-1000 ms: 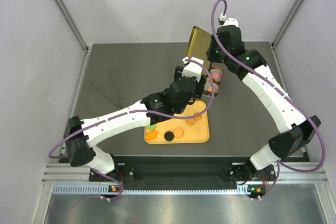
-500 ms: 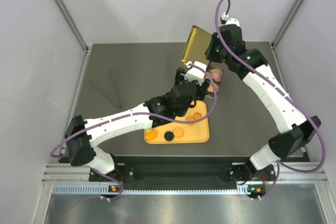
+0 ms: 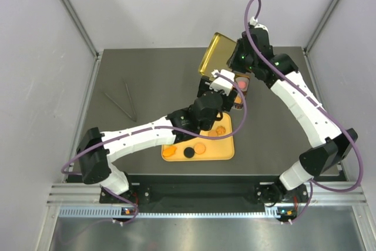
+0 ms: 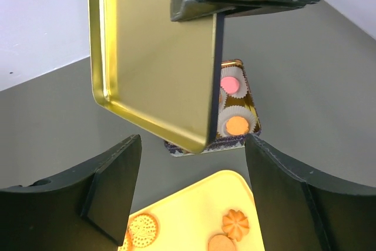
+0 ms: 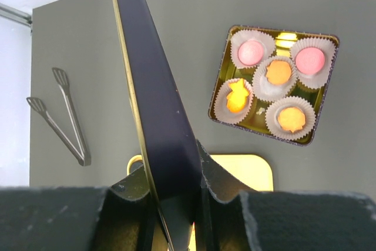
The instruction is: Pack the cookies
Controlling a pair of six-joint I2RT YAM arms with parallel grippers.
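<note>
The light is bright and even, falling from above; shadows under my arms on the table [image 3: 147,69] are faint and soft-edged. My left fingers [image 4: 111,183] sit close to the lens as dark, slightly soft shapes with little detail. Beyond their tips the gold lid [image 4: 153,69] carries a smooth sheen, brightest along its rim; between them the yellow tray [image 4: 194,204] glows almost washed out. My right fingers [image 5: 59,218] are near-black and blurred. Beyond them the tin [image 5: 286,37] floor flares at its far corner, and the cookies [image 5: 278,72] look saturated. From overhead the frame posts [image 3: 69,10] lean outward at the edges
</note>
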